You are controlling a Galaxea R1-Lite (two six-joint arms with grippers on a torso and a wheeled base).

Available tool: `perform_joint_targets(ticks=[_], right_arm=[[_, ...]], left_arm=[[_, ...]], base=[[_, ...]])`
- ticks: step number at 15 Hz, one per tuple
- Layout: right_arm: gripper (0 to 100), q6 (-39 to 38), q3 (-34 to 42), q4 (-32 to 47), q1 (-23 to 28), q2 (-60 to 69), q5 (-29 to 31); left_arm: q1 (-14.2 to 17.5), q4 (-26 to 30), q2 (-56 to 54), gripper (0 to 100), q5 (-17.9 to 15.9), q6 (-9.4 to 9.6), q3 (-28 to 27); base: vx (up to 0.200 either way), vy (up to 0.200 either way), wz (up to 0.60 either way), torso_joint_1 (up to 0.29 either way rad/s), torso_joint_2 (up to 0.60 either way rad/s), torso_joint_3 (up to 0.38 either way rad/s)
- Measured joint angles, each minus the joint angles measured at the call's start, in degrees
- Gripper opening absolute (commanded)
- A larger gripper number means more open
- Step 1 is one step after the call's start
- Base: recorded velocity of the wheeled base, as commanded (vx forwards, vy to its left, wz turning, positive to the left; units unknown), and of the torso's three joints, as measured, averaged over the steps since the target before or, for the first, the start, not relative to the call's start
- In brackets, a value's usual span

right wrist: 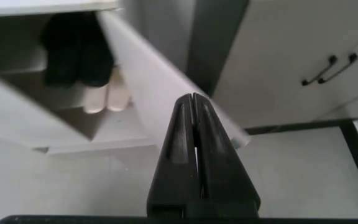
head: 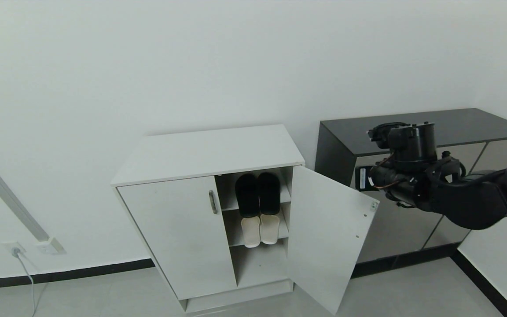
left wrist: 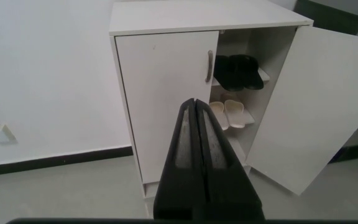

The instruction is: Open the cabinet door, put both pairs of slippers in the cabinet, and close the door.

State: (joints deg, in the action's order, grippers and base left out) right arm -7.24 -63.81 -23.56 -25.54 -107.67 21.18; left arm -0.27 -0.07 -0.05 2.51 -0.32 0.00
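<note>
Cabinet [head: 209, 152]: white, against wall, left door shut, right door open.
Black slippers [head: 258, 193]: side by side on top shelf inside cabinet.
White slippers [head: 260, 229]: side by side on shelf just below, heels seem to poke out a little past shelf edge.
Open door [head: 326, 237]: swung far out, free edge close to right arm.
Dark cupboard [head: 412, 127]: next to cabinet, behind right arm.
Left claw [left wrist: 195, 107]: pinched together, nothing in it, out in front of cabinet and well apart from it.
Right claw [right wrist: 193, 102]: pinched together too, nothing in it, near free edge of open door, cannot tell if touching.
Job so far: looks like both pairs already inside, only closing left.
How door will feel: probably a stiff, flat board, not heavy, easy to swing on hinges; smooth face, so a push could slip sideways.
Where to take it: best on outer face close to free edge, far from hinges; flat push likely enough, no grabbing needed.
Watch out: white heels might bump door if sticking out too far; slow push safer, soft slippers likely to give a bit.
</note>
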Motion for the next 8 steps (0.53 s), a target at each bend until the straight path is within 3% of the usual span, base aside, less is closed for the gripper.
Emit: perform_joint_targets(ticks=[8], right_arm=[[0,-1.67,-6.53,-0.44,5.4,-11.41,-3.08]], left_arm=[[0.02,0.0,0.0,0,0.02,-0.11,0.0]], base=[[0.0,0.0,0.0,0.0,0.0,0.0]])
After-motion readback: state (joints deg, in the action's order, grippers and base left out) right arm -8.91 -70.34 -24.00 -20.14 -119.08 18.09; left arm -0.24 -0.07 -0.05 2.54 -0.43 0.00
